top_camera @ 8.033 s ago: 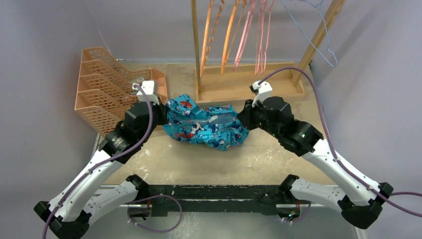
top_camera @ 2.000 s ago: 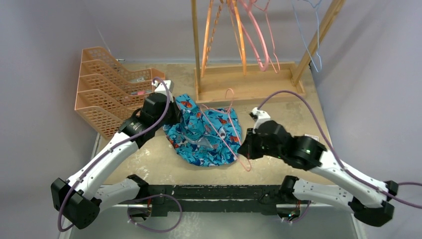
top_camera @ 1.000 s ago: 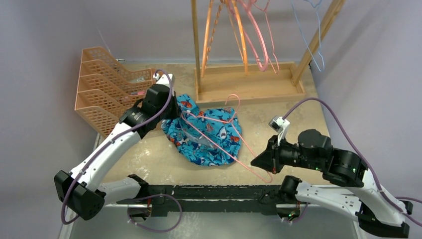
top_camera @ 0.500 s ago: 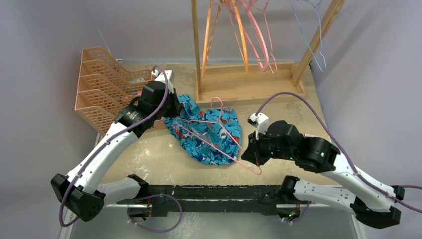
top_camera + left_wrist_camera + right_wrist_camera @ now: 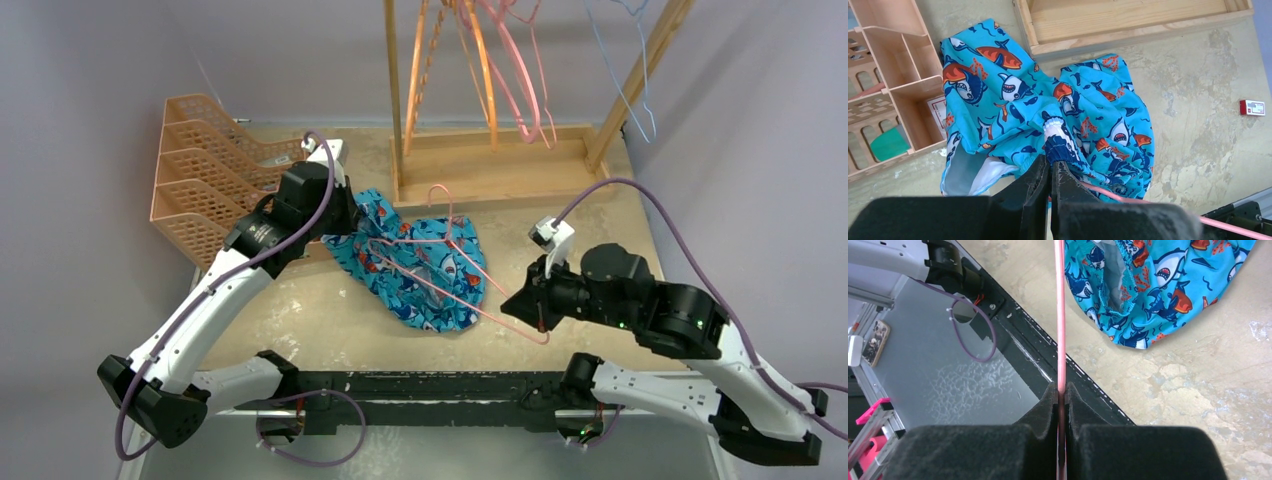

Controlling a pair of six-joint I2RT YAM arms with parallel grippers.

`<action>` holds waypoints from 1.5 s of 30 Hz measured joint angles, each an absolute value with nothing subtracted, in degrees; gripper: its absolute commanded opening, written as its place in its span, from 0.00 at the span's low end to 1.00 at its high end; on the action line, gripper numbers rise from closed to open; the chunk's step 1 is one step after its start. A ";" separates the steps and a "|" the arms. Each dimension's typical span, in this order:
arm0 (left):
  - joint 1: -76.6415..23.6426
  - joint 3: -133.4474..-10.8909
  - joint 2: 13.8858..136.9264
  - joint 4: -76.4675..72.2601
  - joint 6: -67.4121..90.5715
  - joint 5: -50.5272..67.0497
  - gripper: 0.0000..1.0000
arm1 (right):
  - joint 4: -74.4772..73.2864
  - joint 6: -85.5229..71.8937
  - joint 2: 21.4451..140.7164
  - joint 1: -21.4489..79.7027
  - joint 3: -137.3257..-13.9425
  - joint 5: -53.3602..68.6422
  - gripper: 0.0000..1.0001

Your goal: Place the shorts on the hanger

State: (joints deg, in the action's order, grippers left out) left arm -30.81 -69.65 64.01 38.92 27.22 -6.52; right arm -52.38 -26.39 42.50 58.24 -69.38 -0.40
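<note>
Right wrist view showed the right fingers (image 5: pixel 1072 401) clenched on the thin pink bar of the hanger (image 5: pixel 1060 315). Left wrist view showed the left fingers (image 5: pixel 1040 172) pinching the dark waistband of the shorts (image 5: pixel 1013 100). The shorts lay crumpled on the bench (image 5: pixel 320 320) near its middle, just beside the wooden rack base (image 5: pixel 495 170), and the hanger slanted across them.

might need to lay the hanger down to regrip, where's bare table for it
Bare table lies near the front rail, between the left arm and the shorts. A second patch sits behind the right arm, beside the wooden rack base. The far left is crowded with orange trays; the centre holds the shorts and pink hanger.
</note>
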 measured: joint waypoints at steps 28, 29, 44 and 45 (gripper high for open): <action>-30.48 -69.54 67.46 40.29 27.49 -4.27 0.00 | -50.30 -25.82 38.98 58.24 -68.86 -3.25 0.00; -30.41 -69.54 67.57 40.49 27.55 -4.23 0.00 | -50.52 -25.45 39.09 58.24 -68.86 -3.62 0.00; -29.63 -69.52 68.38 41.71 27.86 -4.47 0.00 | -50.78 -23.05 41.50 58.39 -72.84 -6.13 0.00; -29.61 -69.52 68.55 41.74 27.86 -4.47 0.00 | -50.48 -22.94 41.58 58.39 -73.10 -6.11 0.00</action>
